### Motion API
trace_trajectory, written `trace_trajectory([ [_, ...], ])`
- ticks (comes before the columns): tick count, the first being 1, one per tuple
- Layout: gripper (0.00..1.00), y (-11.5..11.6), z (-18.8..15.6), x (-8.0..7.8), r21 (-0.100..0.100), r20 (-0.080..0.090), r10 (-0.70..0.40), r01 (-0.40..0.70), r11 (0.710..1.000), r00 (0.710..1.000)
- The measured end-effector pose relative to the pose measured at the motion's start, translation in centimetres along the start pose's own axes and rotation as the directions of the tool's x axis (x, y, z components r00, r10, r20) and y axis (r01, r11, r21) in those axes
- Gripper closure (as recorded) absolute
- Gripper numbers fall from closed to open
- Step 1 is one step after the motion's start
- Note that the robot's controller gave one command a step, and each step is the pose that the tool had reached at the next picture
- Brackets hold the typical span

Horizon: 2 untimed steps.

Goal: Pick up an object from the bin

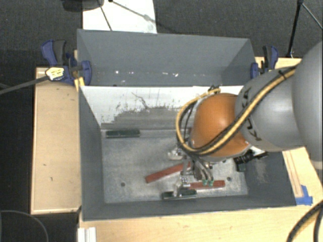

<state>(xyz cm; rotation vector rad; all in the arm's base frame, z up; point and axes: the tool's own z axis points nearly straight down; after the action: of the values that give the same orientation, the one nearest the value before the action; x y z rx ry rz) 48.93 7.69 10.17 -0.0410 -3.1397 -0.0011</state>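
— At the left of the bin point(92, 155) floor, anything?
— Just a dark bar point(121, 133), flat, close under the back wall and lengthwise along it. Well apart from the rest.
— Further right, toward the middle?
— A brown strip point(162, 175), flat on the floor and slanted: left end nearer the front, right end further back, running in toward the claw point(190, 179).
— Touching the claw?
— Cannot tell; either meets it or passes just beneath.
— Nearer the front wall?
— A small dark green piece point(179, 194), lying along that wall, just in front of the claw.
— And the claw itself?
— Down low over the front of the floor, right of the middle, under the orange cover point(217, 125). Sits among three things: brown strip to the left, green piece in front, red strip point(209, 184) just to the right. How far open, cannot tell; whether anything is gripped, cannot tell either.
— That red strip?
— Short, flat, roughly parallel to the front wall, a touch of green on it, just beside the claw.
— Rightmost?
— Black and yellow cables point(251, 106) looped round the orange cover, then the grey arm point(287, 110) reaching in over the bin's right wall.
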Motion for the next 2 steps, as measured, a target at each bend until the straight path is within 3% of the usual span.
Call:
trace_trajectory([
  [1, 0.0, 0.03, 3.04, -4.09, 0.0, 0.002, -0.079, 0.079, 0.997, 0.997],
  [2, 1.0, 0.91, 2.67, -4.18, -0.002, 0.01, -0.016, 0.016, 1.0, 1.0],
])
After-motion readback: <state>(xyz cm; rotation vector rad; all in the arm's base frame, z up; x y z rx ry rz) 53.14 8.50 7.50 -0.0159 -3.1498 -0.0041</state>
